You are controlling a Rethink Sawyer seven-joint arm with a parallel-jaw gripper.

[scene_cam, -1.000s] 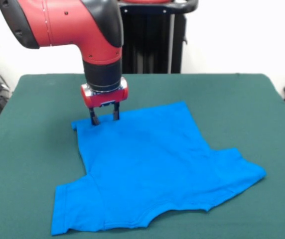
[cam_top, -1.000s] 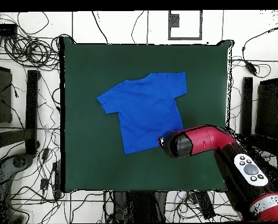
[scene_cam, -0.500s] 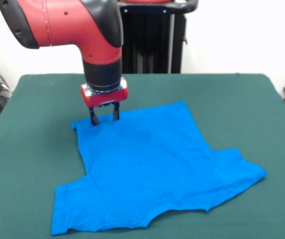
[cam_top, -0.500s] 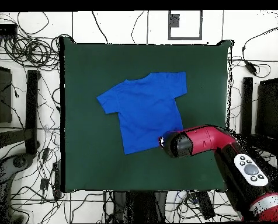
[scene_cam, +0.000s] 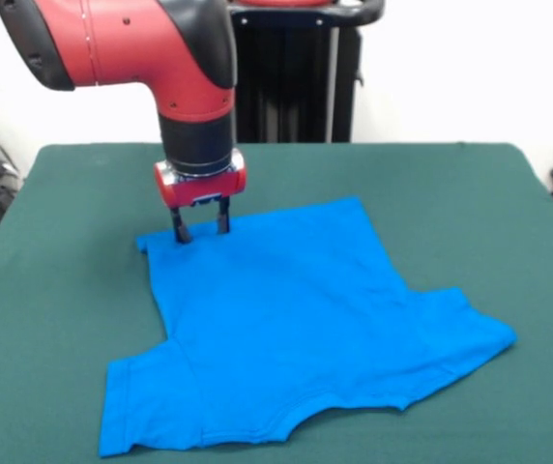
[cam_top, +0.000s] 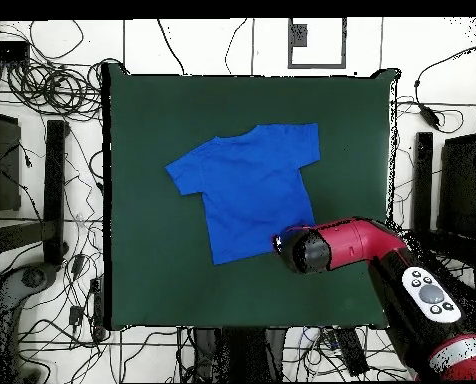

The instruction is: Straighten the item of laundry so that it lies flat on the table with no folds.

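I see my fingers stay still, spread apart and holding nothing, I think; the T-shirt lies just below them on the tabletop, seemingly flat

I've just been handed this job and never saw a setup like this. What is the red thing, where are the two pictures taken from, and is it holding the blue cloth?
The red and black thing is a robot arm with a small two-fingered gripper at its end. One picture looks across the table at the robot; the other looks straight down from above, turned half round against the first. On the green table lies a blue T-shirt, spread mostly flat, sleeves out to the sides. The gripper stands at the shirt's bottom hem, near one corner, fingers apart and tips down at the cloth. From above, the arm hides the gripper, over the same corner of the shirt. Nothing looks lifted, so I would not call it held.
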